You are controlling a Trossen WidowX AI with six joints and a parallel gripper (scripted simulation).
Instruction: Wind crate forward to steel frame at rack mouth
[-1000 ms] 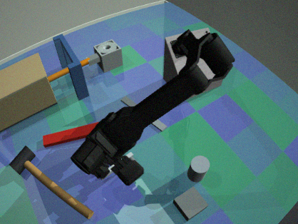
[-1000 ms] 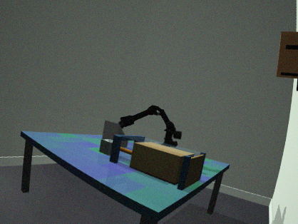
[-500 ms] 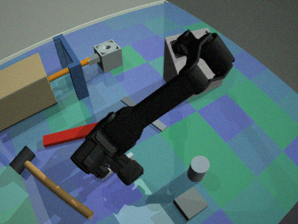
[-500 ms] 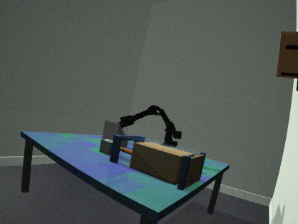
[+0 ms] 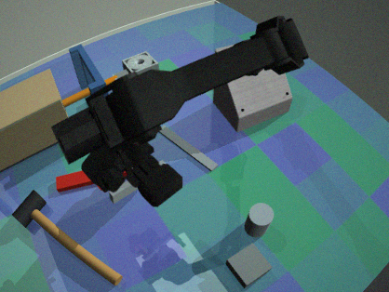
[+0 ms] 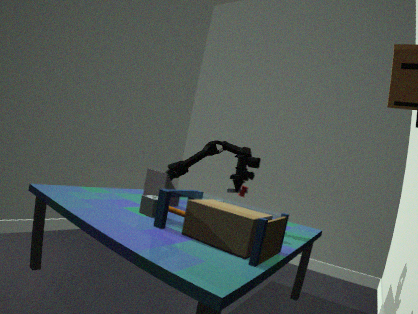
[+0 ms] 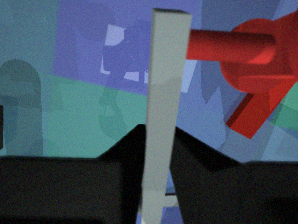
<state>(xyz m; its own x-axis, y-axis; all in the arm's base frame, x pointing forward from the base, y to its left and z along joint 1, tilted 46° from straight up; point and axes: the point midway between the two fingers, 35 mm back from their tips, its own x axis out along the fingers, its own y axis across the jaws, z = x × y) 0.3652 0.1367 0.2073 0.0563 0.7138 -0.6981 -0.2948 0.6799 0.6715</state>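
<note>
My gripper is shut on the winch handle, a grey bar with a red grip, raised above the bench. The arm and fingers hide part of the handle; its square key is not clearly visible. The tan crate sits flat, with a gap between its front and the blue steel frame. An orange strap runs from the crate to the grey winch, whose round top hole faces up.
A red bar lies beneath the gripper area. A hammer lies near the front left. A flat grey bar, a grey cylinder, a square block and a sloped grey housing also stand or lie on the bench.
</note>
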